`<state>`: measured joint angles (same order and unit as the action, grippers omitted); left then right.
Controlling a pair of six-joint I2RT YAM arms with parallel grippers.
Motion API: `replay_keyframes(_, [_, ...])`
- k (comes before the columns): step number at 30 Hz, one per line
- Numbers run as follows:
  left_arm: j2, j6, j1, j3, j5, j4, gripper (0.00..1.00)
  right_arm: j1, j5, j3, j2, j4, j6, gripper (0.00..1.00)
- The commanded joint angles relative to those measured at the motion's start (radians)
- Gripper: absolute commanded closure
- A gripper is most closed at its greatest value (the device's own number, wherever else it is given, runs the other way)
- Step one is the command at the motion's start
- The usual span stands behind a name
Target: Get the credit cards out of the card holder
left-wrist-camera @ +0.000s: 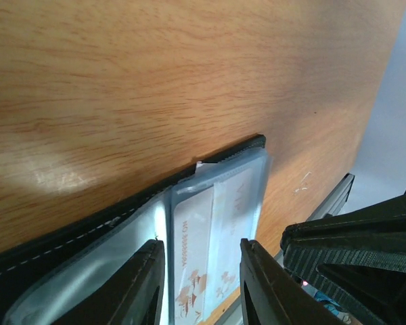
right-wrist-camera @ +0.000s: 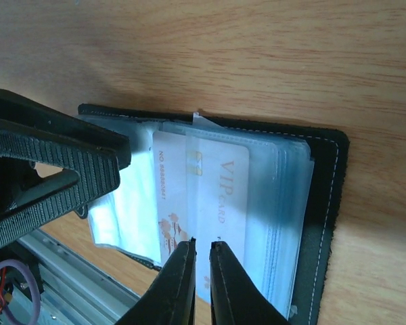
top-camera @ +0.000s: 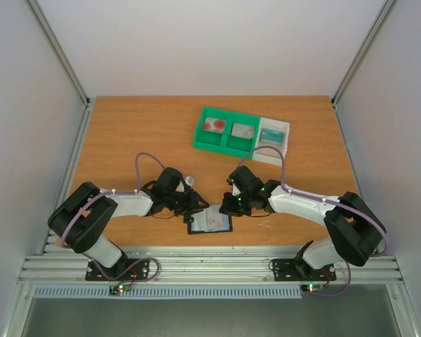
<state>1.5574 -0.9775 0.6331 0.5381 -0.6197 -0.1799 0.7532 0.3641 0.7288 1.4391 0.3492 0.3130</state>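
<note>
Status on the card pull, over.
Left hand open, astride card holder. Right hand shut, at VIP card edge. Card not yet out. Nothing blocking.

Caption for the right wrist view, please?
Right gripper, jaws nearly closed, at the edge of a white VIP credit card sleeved in the open black card holder on the wooden table.

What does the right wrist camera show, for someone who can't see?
An open black card holder lies on a wooden table, a white VIP card in its clear sleeves. The right hand, nearly closed, sits at the card's edge.
</note>
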Motion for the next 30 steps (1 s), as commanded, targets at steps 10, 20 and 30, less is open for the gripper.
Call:
replay_keyframes(10, [0.078,0.010,-0.005,-0.012,0.010,-0.084,0.69,0.011,-0.034,-0.003,0.112,-0.053,-0.009,0.94])
replay_keyframes(20, [0.091,-0.015,-0.004,-0.016,-0.014,-0.129,0.75,0.017,-0.105,-0.036,0.113,-0.038,-0.015,0.95])
replay_keyframes(30, [0.093,-0.064,-0.004,-0.029,-0.052,-0.217,0.85,0.018,-0.101,-0.055,0.110,-0.065,0.000,0.95])
